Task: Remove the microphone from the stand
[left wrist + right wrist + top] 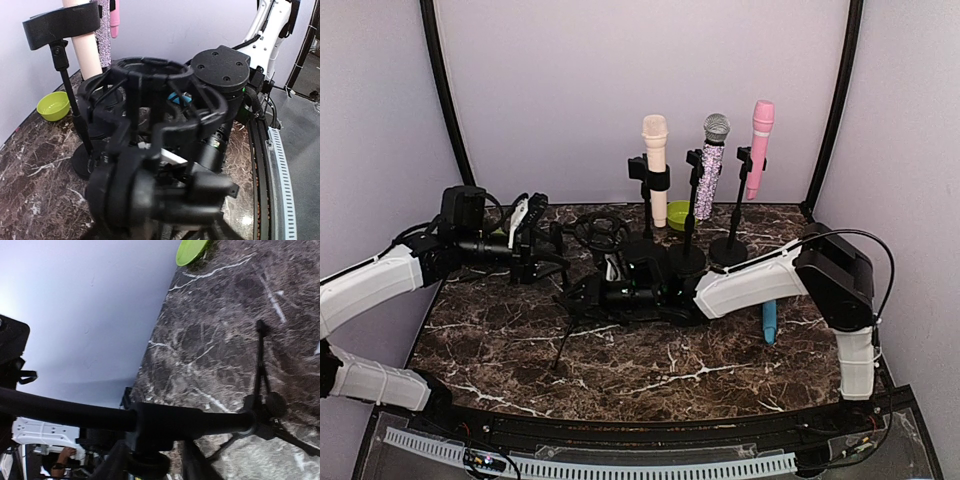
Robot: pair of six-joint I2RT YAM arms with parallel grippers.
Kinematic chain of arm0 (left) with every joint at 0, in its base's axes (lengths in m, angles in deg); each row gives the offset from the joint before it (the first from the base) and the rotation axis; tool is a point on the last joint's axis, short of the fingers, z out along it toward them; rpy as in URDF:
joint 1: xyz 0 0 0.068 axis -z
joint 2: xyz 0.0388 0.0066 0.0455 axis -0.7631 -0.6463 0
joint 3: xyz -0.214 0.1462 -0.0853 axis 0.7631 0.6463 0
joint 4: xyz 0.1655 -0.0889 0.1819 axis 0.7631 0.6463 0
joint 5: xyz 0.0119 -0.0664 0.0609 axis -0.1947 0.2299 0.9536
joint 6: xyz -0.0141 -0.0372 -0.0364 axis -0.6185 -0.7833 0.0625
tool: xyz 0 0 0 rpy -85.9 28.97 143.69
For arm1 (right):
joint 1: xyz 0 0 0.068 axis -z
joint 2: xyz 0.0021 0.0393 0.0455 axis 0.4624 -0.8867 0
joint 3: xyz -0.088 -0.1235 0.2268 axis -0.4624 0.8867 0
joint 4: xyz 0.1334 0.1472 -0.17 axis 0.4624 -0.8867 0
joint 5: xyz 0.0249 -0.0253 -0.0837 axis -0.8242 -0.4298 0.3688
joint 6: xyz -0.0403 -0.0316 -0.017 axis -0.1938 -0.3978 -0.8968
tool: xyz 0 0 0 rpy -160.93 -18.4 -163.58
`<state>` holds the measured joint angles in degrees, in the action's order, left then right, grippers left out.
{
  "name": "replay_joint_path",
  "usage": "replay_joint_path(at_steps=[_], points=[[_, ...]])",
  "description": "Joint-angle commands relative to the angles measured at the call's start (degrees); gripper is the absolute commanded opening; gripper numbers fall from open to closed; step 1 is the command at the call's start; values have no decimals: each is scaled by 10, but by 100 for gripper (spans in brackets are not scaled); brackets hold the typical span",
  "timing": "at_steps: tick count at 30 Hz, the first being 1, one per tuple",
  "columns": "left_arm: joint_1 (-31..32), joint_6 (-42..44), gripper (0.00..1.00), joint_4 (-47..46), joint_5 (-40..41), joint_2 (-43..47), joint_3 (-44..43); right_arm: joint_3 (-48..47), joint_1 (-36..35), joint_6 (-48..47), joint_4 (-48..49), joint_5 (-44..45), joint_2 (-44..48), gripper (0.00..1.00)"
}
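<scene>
The left gripper [534, 243] is positioned left of the tripod stand [563, 342], close to the black shock mount [600, 232]. It is about half open and opening; whether anything is held cannot be told. The shock mount is located just behind the stand, between the two grippers; a microphone inside it cannot be made out. The stand is tilted over the marble table [670, 375], and its pole is between the fingers of the partly open right gripper [610, 296]. Behind the stand, a cream microphone [655, 160], a glittered microphone [712, 165] and a pink microphone [760, 150] are held upright, with a green bowl [677, 214] among their bases. Right of the stand, a blue object [769, 322] lies on the table.
</scene>
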<state>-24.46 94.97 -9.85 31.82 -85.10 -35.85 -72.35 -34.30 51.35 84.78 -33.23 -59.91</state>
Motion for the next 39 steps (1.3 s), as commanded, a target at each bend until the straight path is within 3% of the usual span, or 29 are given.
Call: replay_joint_path(at_steps=[1, 5, 7, 10, 17, 22, 29, 39], points=[[1, -6, 83, 50, -36, 34, 17, 32, 11, -49, -39, 60, 13, 52], [-1, -2, 89, 64, -42, 95, 53, 98, 29, 3, 87, -8, 31, 64], [-3, 8, 89, 71, -44, 122, 76, 117, 35, 3, 136, -16, 24, 64], [-6, 32, 88, 73, -32, 146, 115, 125, 36, 70, 213, -100, 3, 65], [-6, 57, 76, -3, -22, 99, 163, 148, 40, 203, 441, -138, -45, 62], [-6, 82, 64, -82, 1, 46, 185, 131, 52, 243, 441, -138, -55, 57], [-6, 98, 61, -220, 33, -34, 207, 111, 69, 248, 386, -154, -59, 51], [-6, 110, 49, -188, 10, -153, 117, 102, 75, 240, 331, -155, -49, 41]])
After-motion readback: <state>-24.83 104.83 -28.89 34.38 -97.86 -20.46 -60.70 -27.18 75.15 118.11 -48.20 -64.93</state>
